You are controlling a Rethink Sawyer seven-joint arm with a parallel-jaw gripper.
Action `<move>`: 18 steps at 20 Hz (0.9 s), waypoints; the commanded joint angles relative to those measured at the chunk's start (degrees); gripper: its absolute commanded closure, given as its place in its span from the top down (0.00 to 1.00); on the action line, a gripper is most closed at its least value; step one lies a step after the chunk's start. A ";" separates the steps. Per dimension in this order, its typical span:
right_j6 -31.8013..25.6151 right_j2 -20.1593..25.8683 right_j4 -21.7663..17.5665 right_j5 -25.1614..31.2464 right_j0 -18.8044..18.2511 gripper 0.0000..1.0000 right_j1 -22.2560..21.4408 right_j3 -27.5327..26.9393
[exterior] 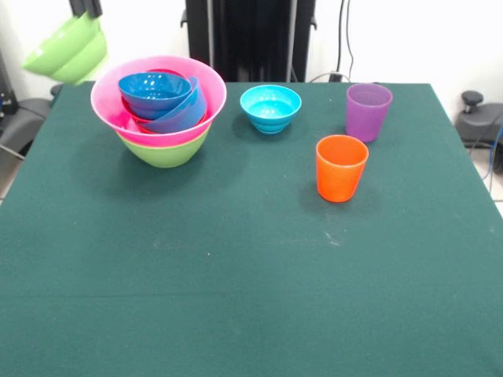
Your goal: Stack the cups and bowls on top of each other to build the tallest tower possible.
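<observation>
The tower stands at the far left of the table: a lime green base bowl (165, 151), a huge pink bowl (108, 106) in it, a red rim, and tilted blue bowls (157, 93) nested inside. My gripper (85, 12) shows only as dark tips at the top left edge. It is shut on a second lime green bowl (67, 53), which hangs tilted in the air up and to the left of the tower. A cyan bowl (270, 107) stands alone, right of the tower. The purple cup (368, 111) and the orange cup (341, 167) stand upright on the right.
The green cloth table (236, 275) fills the view. The robot's black pedestal (251, 39) stands at the far edge, with cables beside it. Dark equipment (478, 118) lies off the table's right side.
</observation>
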 commanded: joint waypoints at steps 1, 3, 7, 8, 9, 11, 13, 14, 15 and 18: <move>0.11 -0.45 3.01 0.39 2.04 0.00 -6.42 12.62; 0.72 -0.84 3.90 -0.64 2.03 0.00 -7.63 14.63; 1.50 -1.23 5.81 -3.26 1.72 0.00 -10.27 18.60; 1.59 -1.38 6.00 -3.74 1.75 0.00 -10.76 19.26; 1.71 -1.46 6.17 -4.20 1.77 0.00 -11.01 19.80; 2.11 -1.65 6.32 -4.89 1.88 0.00 -10.85 20.50; 2.67 -1.87 6.01 -6.44 1.98 0.00 -9.93 21.13; 3.09 -2.08 5.72 -7.19 2.15 0.00 -9.27 21.27; 3.49 -2.31 5.38 -7.89 2.31 0.00 -8.59 21.41; 4.41 -2.84 4.79 -9.86 2.66 0.00 -7.50 22.31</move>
